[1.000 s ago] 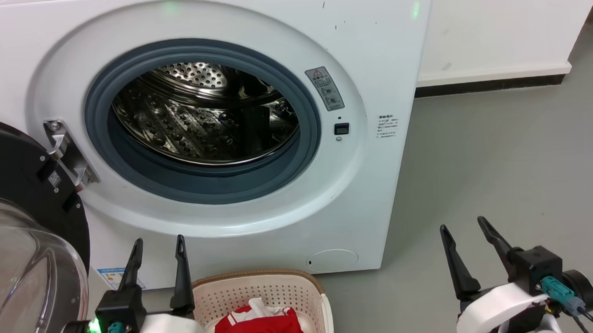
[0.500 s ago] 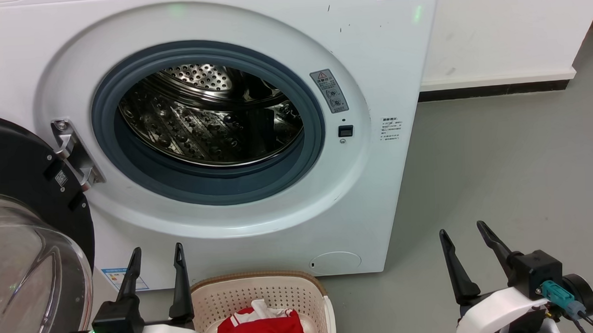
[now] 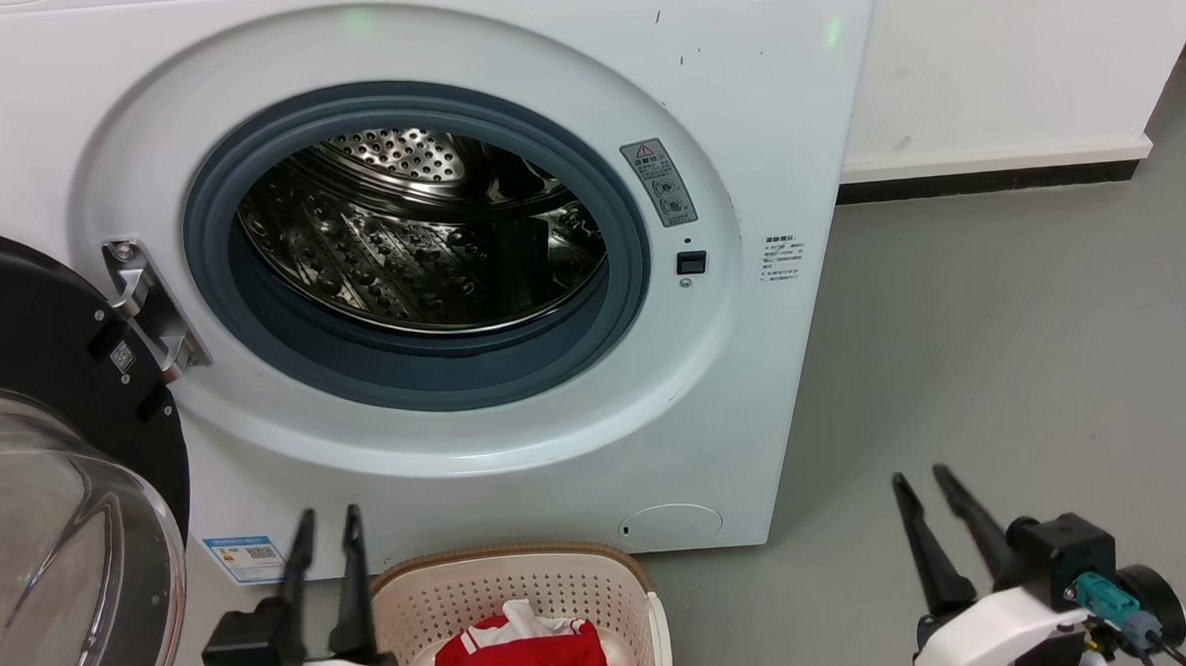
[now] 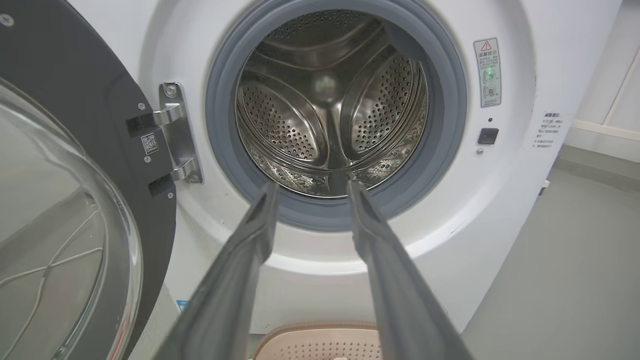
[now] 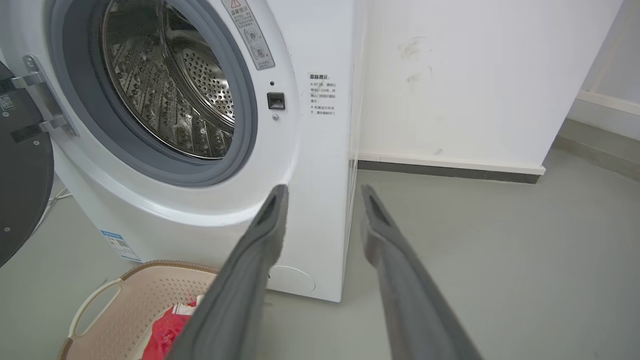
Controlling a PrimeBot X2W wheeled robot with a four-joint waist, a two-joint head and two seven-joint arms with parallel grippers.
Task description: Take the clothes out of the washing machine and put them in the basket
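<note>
Red clothes [image 3: 527,661] lie in the cream basket [image 3: 564,586], just in front of the washing machine [image 3: 744,116], whose door [image 3: 32,327] is swung open. Your left gripper [image 3: 330,515] and right gripper [image 3: 919,477] sit low, fingers slightly parted, holding nothing.

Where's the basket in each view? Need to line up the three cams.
Head view: the basket sits at bottom centre, in front of the washing machine.
Left wrist view: its rim shows at the bottom edge, centre.
Right wrist view: it is at lower left, with the red clothes inside.
Shared landmark: the black door latch right of the porthole.
</note>
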